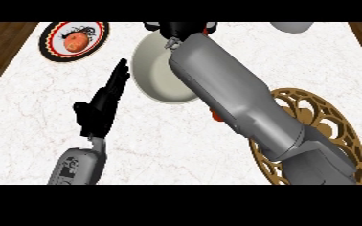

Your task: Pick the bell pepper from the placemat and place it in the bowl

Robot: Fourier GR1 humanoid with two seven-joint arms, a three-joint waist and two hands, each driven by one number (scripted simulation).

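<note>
L hand [105, 103] open, upright; R forearm [233, 96] extended.

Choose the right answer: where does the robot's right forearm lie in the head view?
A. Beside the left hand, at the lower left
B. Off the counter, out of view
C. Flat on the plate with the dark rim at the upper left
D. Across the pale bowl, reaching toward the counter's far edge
D: the grey right forearm runs from the lower right over the gold placemat and covers part of the pale bowl, with the right hand at the far edge.
</note>
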